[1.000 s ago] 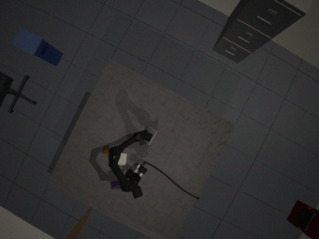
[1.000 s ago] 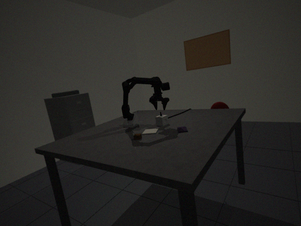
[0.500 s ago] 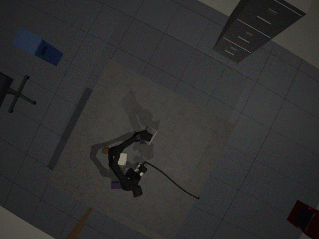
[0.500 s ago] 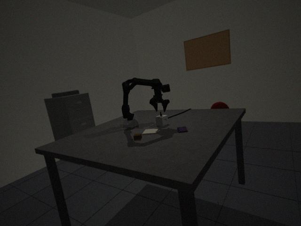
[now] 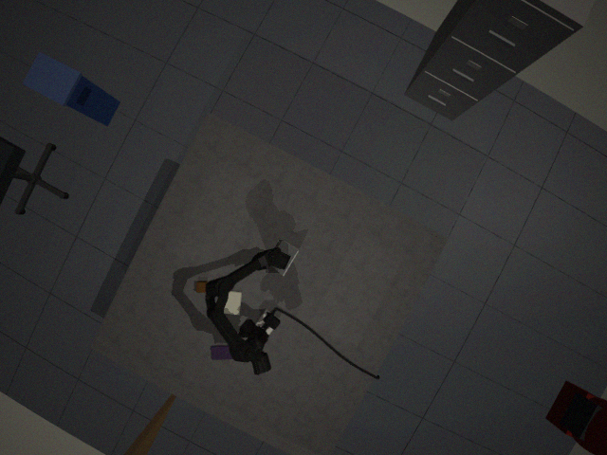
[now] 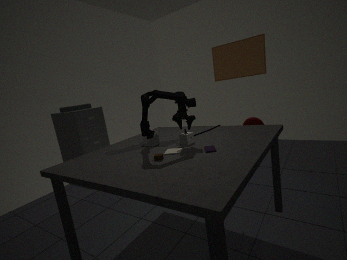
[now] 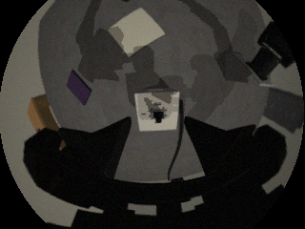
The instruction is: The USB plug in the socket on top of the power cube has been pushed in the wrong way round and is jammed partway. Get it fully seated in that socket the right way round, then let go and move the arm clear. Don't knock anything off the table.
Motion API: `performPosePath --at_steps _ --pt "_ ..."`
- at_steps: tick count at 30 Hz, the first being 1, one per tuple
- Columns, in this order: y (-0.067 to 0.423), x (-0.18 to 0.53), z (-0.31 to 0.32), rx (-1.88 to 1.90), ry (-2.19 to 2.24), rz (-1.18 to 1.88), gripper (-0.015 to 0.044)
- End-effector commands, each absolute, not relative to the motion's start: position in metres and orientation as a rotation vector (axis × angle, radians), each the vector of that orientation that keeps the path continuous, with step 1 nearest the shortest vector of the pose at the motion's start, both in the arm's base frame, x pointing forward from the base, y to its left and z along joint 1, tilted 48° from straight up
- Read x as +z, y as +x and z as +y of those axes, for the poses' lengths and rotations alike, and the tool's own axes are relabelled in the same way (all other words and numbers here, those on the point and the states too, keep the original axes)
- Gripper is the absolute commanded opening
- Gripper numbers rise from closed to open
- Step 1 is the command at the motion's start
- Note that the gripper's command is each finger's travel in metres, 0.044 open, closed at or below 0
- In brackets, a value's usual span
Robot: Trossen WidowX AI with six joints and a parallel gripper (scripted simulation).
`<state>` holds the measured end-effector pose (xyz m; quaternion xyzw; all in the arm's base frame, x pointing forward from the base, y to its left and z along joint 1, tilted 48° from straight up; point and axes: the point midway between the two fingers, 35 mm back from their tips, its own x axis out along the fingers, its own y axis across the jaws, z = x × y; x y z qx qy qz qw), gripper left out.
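Note:
The white power cube (image 6: 184, 138) (image 7: 145, 125) stands on the table (image 6: 179, 179). The small black USB plug (image 6: 185, 131) (image 7: 158, 115) stands up from the cube's top; how deep it sits and which way round it is are too small and dark to tell. My gripper (image 6: 185, 129) (image 7: 157, 119) is open, pointing down, its fingertips apart on either side above the plug and not touching it. In the top view the arm hides part of the cube.
A black cable (image 5: 325, 342) (image 6: 206, 130) (image 7: 179, 143) runs from beside the cube. A pale flat block (image 5: 233, 302) (image 6: 173, 151) (image 7: 137, 31), a purple block (image 5: 220, 352) (image 6: 210, 148) (image 7: 78, 88) and an orange block (image 5: 200, 286) (image 6: 158, 157) lie on the table.

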<state>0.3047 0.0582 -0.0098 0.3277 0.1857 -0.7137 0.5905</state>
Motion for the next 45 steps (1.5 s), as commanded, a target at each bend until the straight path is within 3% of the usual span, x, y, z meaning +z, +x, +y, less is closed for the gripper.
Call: performPosePath --at_steps 1,12,15,45 --pt "0.3049 -0.0098 0.0582 -1.66 0.763 0.431 0.0309" --pt "0.3049 -0.0098 0.0582 -1.66 0.763 0.431 0.002" --pt "0.3049 -0.0098 0.0582 -1.66 0.763 0.431 0.0" --pt "0.3055 -0.0037 0.0649 -1.66 0.763 0.432 0.0"
